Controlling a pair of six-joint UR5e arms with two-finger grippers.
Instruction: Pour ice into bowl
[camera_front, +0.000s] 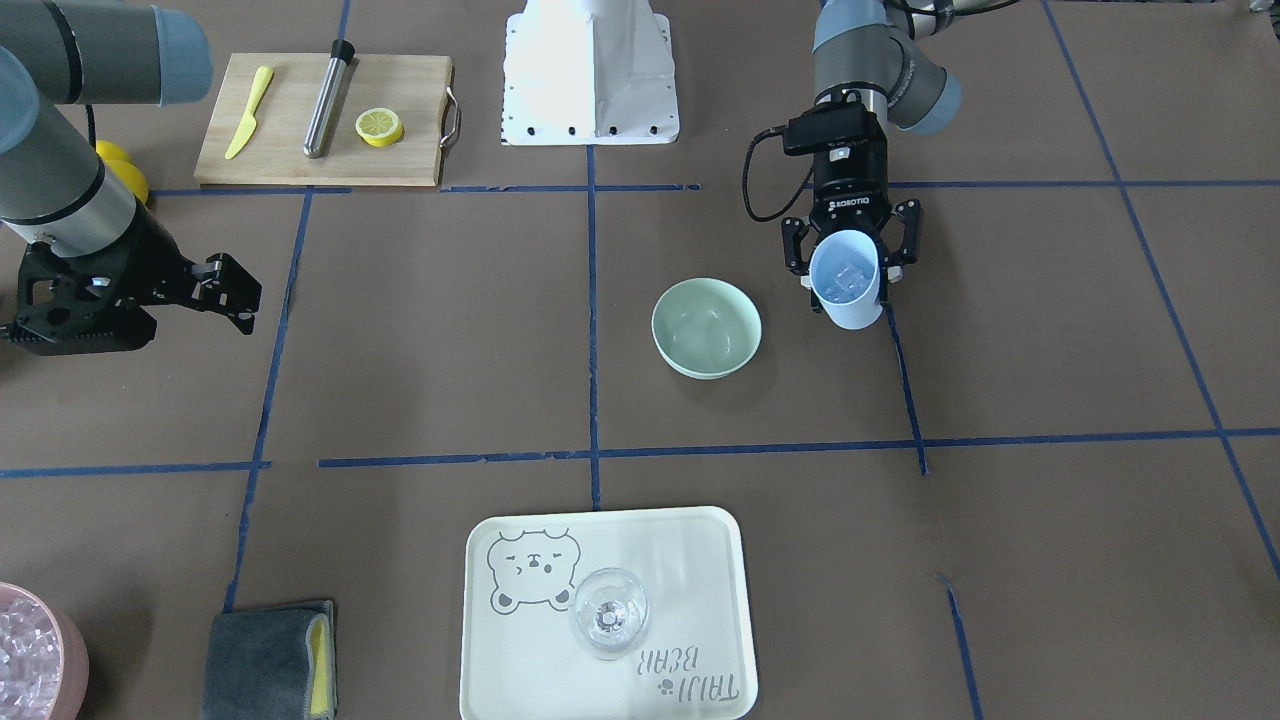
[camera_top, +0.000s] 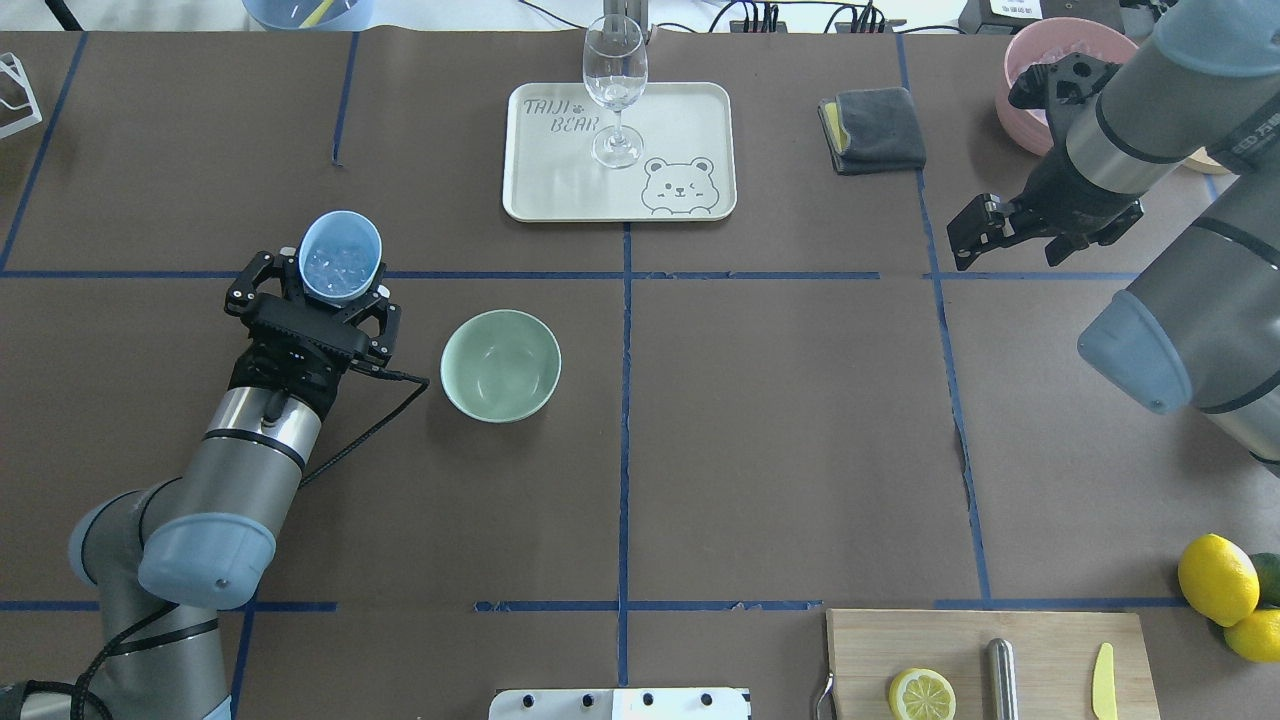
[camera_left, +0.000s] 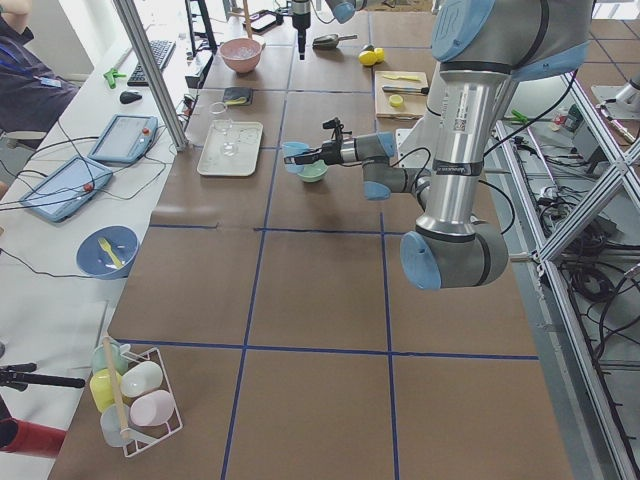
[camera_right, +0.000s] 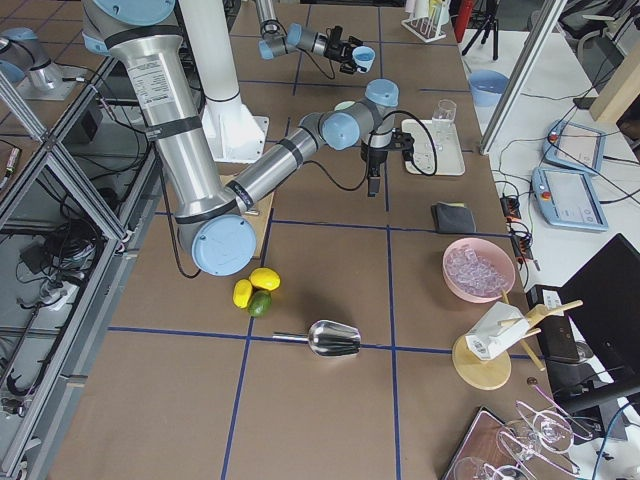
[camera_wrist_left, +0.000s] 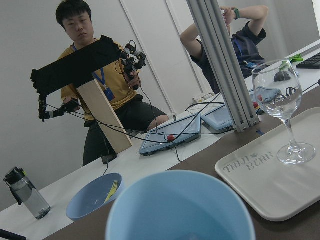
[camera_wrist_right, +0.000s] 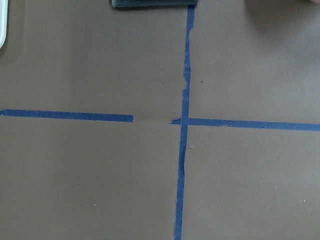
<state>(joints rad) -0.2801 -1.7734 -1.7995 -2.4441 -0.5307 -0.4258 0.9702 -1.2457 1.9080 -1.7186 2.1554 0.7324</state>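
Observation:
My left gripper (camera_top: 318, 296) is shut on a light blue cup (camera_top: 341, 256), with a finger on each side of its wall. The cup's mouth faces up, and the ice (camera_top: 338, 266) lies inside it as small clear cubes. In the front-facing view the same cup (camera_front: 846, 282) shows the ice (camera_front: 845, 277) within. The pale mint-green bowl (camera_top: 500, 366) stands empty on the table just right of the cup, apart from it. My right gripper (camera_top: 972, 232) hangs open and empty over the far right of the table, well away from the bowl (camera_front: 706, 328).
A cream tray (camera_top: 690, 110) bears a wine glass (camera_top: 614, 80) beyond the bowl. A grey cloth (camera_top: 875, 128) and a pink container (camera_top: 1015, 120) of ice cubes sit far right. At the near right are a cutting board (camera_top: 1040, 640), a lemon half (camera_top: 921, 694) and whole lemons (camera_top: 1216, 578).

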